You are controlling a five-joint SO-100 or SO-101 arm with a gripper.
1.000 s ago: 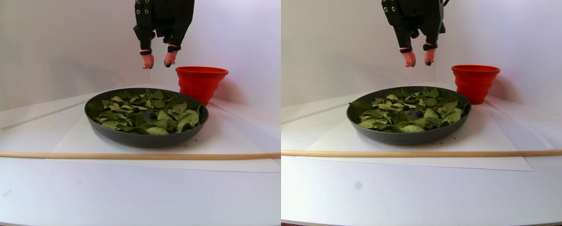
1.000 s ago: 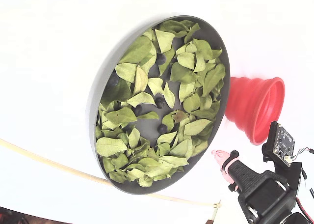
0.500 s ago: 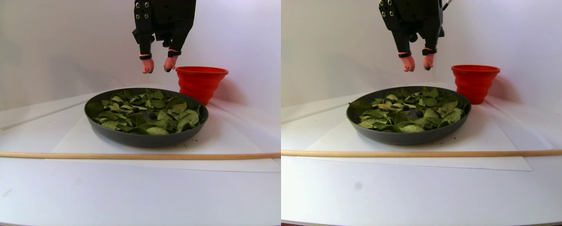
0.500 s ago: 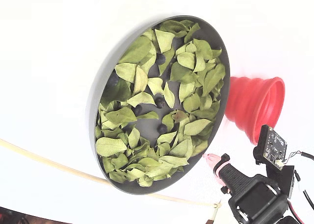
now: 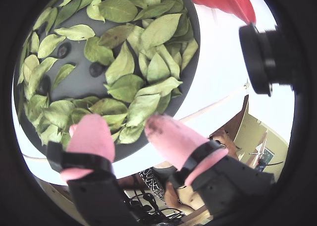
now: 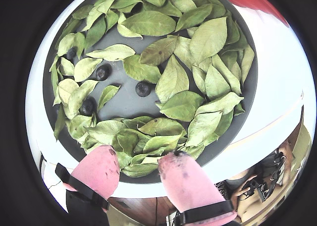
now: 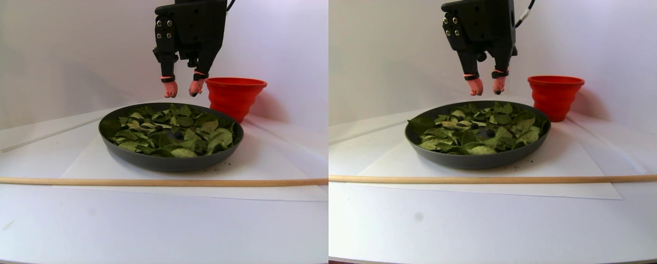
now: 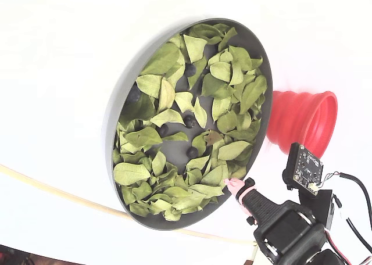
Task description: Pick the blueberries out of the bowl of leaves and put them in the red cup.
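I am bringing the empty, spread-fingered gripper (image 6: 141, 174) down from beside the red cup (image 8: 305, 125) toward the bowl's (image 6: 247, 99) rim, where blueberries (image 6: 143, 88) are still sitting among the leaves (image 6: 173, 80), awaiting another pick.

white wall (image 7: 59, 49) — white table (image 7: 141, 231) — white paper sheet (image 7: 262, 165) | wooden dowel (image 7: 86, 180)

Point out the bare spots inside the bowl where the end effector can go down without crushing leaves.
One bare grey patch of the bowl floor lies near its middle, ringed by leaves, with three blueberries around its edge. Everywhere else toward the rim the leaves overlap thickly. The open end effector hovers over the crowded rim side, not the patch.
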